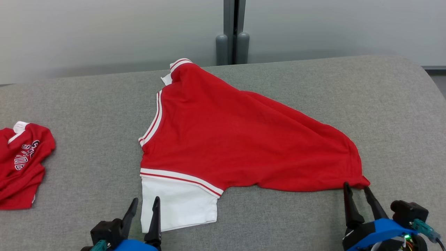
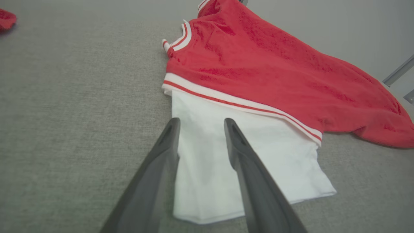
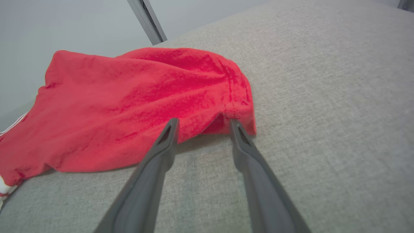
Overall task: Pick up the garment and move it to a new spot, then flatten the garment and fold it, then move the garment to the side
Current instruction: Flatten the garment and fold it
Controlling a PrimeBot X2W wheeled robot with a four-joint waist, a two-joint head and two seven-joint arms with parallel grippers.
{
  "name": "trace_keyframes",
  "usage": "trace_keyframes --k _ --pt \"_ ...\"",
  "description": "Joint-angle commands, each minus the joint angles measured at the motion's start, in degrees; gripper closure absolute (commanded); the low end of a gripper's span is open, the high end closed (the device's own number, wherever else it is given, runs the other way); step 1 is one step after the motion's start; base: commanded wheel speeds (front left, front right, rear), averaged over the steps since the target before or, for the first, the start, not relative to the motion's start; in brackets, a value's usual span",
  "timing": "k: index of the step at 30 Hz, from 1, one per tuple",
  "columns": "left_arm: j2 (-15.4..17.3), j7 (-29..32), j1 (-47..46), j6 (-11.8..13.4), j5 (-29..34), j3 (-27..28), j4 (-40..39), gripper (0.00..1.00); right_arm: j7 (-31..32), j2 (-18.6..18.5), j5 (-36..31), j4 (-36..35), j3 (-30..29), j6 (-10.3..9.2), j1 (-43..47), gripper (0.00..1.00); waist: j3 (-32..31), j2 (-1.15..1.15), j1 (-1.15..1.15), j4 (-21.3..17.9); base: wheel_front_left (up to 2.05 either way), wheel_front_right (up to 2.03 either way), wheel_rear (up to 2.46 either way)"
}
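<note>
**A:** Where is the garment?

**B:** The red garment (image 1: 226, 139) lies spread out on the grey cushion (image 1: 87, 104), about in the middle. It has striped trim along its left side. Its white part (image 1: 177, 202) lies flat at the near left, and one red corner reaches out to the near right.

**A:** And the left gripper?

**B:** The left gripper (image 1: 146, 199) is low at the near edge of the white part. Its two fingers are well apart, one over the white cloth and the other at its left edge. It has hold of nothing.

**A:** The right one?

**B:** The right gripper (image 1: 355, 186) is at the red corner, fingers spread too. The tips are right at the hem, which lifts a little between them. No cloth is pinched there.

**A:** Anything else on the cushion?

**B:** A second red garment (image 1: 21, 164) with lettering on it lies crumpled at the far left, well apart from the first
</note>
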Motion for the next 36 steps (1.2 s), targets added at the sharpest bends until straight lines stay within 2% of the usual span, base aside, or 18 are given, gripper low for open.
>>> trace_keyframes --k 1,10,18,26,36 --pt "0.02 -0.02 0.36 0.32 0.75 0.98 -1.24 0.0 -0.04 -0.82 -0.69 -1.14 -0.71 0.01 1.1 0.0 -0.12 0.0 0.01 0.03 0.0 0.0 0.0" --pt "-0.3 -0.01 4.51 1.15 7.17 10.48 -14.35 0.0 -0.04 -1.08 -6.61 -15.09 -5.02 0.02 4.2 0.0 -1.29 0.0 0.01 0.44 0.0 0.0 0.0" --pt "-0.76 -0.01 6.27 2.33 13.49 14.5 -21.12 0.0 -0.04 -0.25 -10.87 -24.61 -1.36 0.01 6.09 0.0 -2.74 0.0 0.01 1.41 0.0 0.0 0.0" --pt "-1.12 -0.01 9.08 2.47 15.44 17.1 -21.86 0.0 -0.03 0.13 -14.27 -28.17 1.68 0.02 10.5 0.0 -4.29 0.0 0.01 2.08 0.0 0.0 0.0" --pt "-1.6 -0.02 9.55 2.11 15.96 17.03 -20.37 0.0 -0.04 0.21 -14.84 -26.87 2.59 0.01 12.45 0.0 -4.49 0.0 0.01 2.35 0.0 0.0 0.0"
